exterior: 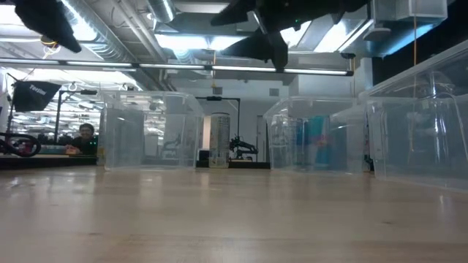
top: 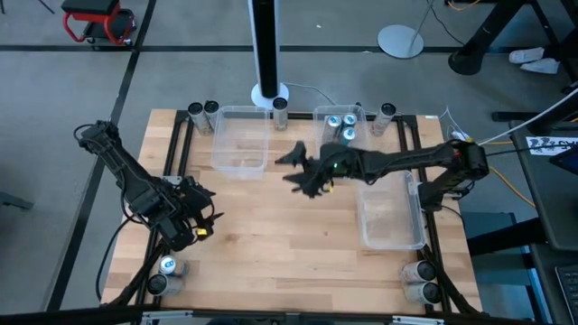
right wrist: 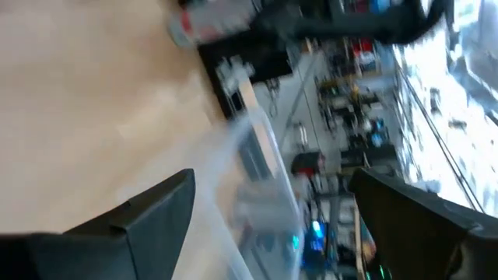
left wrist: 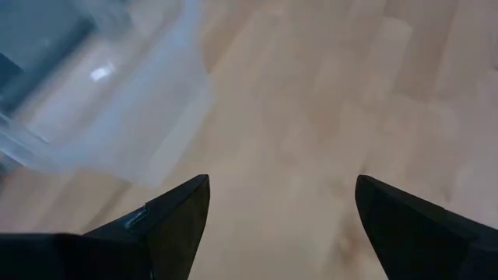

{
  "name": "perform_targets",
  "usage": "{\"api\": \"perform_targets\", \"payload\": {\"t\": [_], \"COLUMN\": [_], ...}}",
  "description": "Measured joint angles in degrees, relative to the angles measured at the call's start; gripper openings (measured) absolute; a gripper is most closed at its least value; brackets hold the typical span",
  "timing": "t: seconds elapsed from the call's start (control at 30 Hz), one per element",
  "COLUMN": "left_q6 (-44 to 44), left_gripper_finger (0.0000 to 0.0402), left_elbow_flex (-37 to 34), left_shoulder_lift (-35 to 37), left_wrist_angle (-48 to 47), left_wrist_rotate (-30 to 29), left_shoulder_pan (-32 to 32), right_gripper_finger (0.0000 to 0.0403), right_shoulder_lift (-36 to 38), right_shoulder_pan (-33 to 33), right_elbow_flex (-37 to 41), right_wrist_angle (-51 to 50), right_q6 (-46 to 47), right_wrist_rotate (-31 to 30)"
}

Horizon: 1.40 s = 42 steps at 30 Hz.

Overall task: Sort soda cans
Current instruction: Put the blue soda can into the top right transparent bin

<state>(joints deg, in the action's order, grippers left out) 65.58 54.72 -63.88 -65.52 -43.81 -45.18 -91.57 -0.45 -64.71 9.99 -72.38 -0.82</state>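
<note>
Seen from above, three clear bins sit on the wooden table (top: 298, 244). The bin at twelve o'clock (top: 343, 126) holds three blue-and-silver soda cans (top: 341, 125) clustered in its far half. The bin at eleven o'clock (top: 240, 138) and the bin at three o'clock (top: 390, 212) show only bare floors. More cans stand outside the bins on the frame: a pair at the eleven o'clock corner (top: 203, 115), one between the two far bins (top: 280, 108), one at one o'clock (top: 386, 114), two at seven o'clock (top: 164, 273), two at five o'clock (top: 419, 281).

The right arm stretches from three o'clock toward the table's centre; the right gripper (top: 302, 168) hangs in the air just beside the near edge of the twelve o'clock bin, fingers spread wide and holding nothing. The left gripper (top: 200, 217) is moving at eight o'clock, fingers also wide apart over bare wood.

The low view shows the right gripper well above the tabletop, and a person (exterior: 82, 139) seated in the room beyond, hidden from overhead. The left wrist view catches a bin wall (left wrist: 117, 117) near its fingers
</note>
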Motion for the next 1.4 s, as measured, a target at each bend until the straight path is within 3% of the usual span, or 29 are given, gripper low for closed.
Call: {"api": "perform_targets", "payload": {"t": [0.37, 0.63, 0.83, 1.03, 1.2, 1.4], "left_q6": [3.83, 1.26, 5.57, 11.88, 10.98, 12.28], "left_gripper_finger": [0.0308, 0.0297, 0.0282, 0.0281, 0.0281, 0.0281], "left_elbow_flex": [0.97, 12.97, 21.22, 21.28, 19.98, 16.10], "left_shoulder_lift": [-0.31, -3.69, -9.29, -9.84, -9.81, -10.37], "left_wrist_angle": [0.35, -2.22, -4.93, -6.37, -5.71, -5.42], "left_wrist_rotate": [21.94, 32.42, 41.90, 45.11, 44.50, 44.82], "left_shoulder_pan": [-0.01, 1.71, -0.09, -2.27, -3.02, 1.05], "right_gripper_finger": [0.0347, 0.0347, 0.0347, 0.0347, 0.0347, 0.0347], "right_shoulder_lift": [-7.35, -8.45, -8.45, -8.45, -8.45, -8.45], "right_shoulder_pan": [10.92, 14.06, 13.97, 13.95, 13.93, 13.93], "right_elbow_flex": [0.02, 0.02, 0.02, 0.02, -0.54, -1.31], "right_wrist_angle": [4.28, 9.47, 10.04, 11.32, 14.15, 13.19], "right_q6": [0.04, 0.07, 2.44, 3.02, 0.07, -2.78], "right_wrist_rotate": [-4.16, -4.61, -4.61, -4.61, -4.61, -4.61]}}
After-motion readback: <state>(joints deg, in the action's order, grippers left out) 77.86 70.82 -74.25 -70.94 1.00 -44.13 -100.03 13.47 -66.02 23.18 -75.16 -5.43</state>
